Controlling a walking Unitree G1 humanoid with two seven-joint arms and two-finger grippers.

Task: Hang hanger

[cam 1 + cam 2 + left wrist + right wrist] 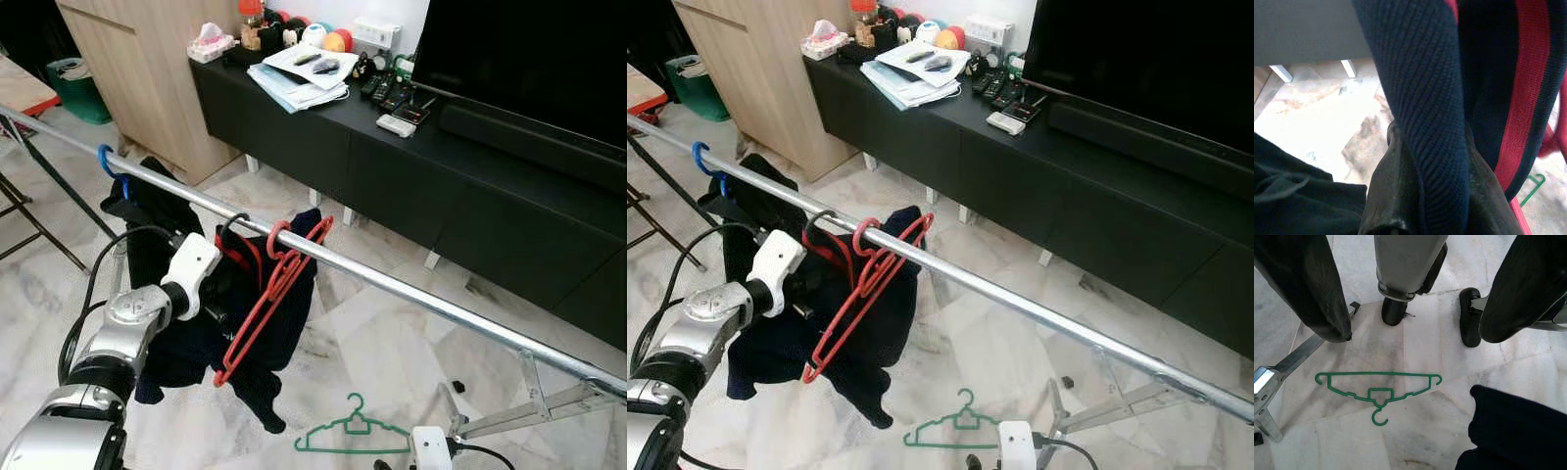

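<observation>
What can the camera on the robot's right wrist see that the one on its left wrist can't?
Right wrist view alone: the whole green hanger lying flat on the marble floor, the right gripper open above it, and the rack's metal foot.

Left wrist view alone: the left gripper pressed close around a fold of navy knitted garment with red stripes.

Both share: the pale marble floor, dark cloth at the edge, and the green hanger, of which the left wrist view catches just a corner.

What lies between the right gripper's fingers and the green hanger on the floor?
Only bare marble floor. In the right wrist view the right gripper hangs open above the green hanger, with nothing in the gap.
</observation>
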